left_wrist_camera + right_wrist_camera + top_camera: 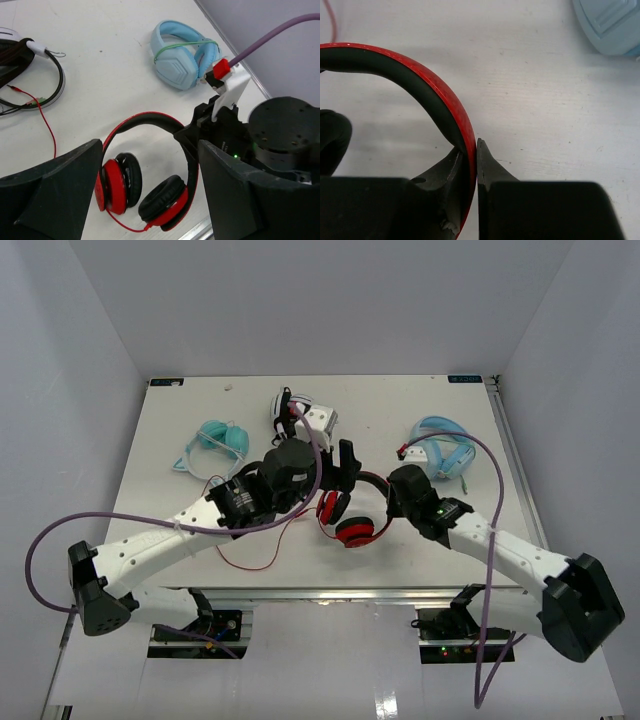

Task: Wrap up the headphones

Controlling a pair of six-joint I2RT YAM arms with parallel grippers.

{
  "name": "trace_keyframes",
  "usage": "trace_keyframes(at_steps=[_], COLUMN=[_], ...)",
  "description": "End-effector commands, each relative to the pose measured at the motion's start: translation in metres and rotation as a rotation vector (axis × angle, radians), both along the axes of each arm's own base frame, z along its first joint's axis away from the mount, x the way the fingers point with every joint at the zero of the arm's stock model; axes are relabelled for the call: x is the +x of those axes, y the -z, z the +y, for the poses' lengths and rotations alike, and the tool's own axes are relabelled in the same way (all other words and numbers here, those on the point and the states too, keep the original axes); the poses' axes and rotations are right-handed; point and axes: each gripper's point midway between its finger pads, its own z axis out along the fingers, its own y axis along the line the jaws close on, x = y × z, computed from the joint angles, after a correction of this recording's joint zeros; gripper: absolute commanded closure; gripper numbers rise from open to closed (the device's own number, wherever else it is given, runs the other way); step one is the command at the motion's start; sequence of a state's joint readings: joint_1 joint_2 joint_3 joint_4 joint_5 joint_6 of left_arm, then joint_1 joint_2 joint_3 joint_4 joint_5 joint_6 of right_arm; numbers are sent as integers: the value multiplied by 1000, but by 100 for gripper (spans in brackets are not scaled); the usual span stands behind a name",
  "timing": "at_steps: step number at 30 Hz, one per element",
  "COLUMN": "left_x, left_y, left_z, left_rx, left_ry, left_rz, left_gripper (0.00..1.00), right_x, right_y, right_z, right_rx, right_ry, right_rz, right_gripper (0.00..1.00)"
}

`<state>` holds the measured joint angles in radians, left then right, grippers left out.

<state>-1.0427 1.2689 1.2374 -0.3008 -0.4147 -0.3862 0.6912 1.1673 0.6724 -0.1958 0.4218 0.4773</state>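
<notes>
A: Since you asked where the red headphones (pixel 352 520) are: they're held up over the white table (pixel 400 400), a bit toward 6 o'clock from the middle in the top view. The ear cups are at the 7 o'clock end and the band arches up toward 1 o'clock.

B: ok, and the grippers?

A: The right gripper (pixel 469 152) is pinched tight on the band, 1 finger on the black inner side and 1 on the red outer side. It comes in from 3 o'clock of the headphones.

B: left one?

A: The left gripper (pixel 150 150) has its 2 fingers spread wide with nothing in them. It hangs over the headphones from about 11 o'clock, and its wrist view shows both ear cups between the fingers.

B: cable?

A: The thin red cable (pixel 47 125) loops out across the table toward 8 o'clock.

B: anything else around?

A: 3 other pairs, all well apart from the red ones. There's a light-blue pair (pixel 440 445) at 2 o'clock, a black-and-white pair (pixel 300 415) at 11 o'clock and a teal pair (pixel 218 440) at 10 o'clock.
</notes>
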Motion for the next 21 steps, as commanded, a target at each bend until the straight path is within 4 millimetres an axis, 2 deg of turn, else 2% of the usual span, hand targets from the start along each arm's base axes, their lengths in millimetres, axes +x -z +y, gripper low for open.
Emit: trace_keyframes(at_steps=[1, 4, 9, 14, 21], left_x=[-23, -29, -33, -38, -29], left_y=[12, 8, 8, 29, 59], left_z=[8, 0, -13, -24, -27], left_rx=[205, 234, 274, 373, 500], left_ry=[126, 213, 298, 425, 447], left_rz=[93, 80, 75, 65, 74], left_gripper=[13, 14, 21, 23, 26], right_x=[-20, -36, -53, -65, -78], right_y=[-78, -100, -113, -116, -127], right_z=[41, 47, 51, 56, 64], right_rx=[175, 220, 265, 287, 340], right_ry=[-291, -393, -476, -544, -621], right_rz=[-148, -199, -223, -222, -239], right_gripper=[92, 92, 92, 92, 92])
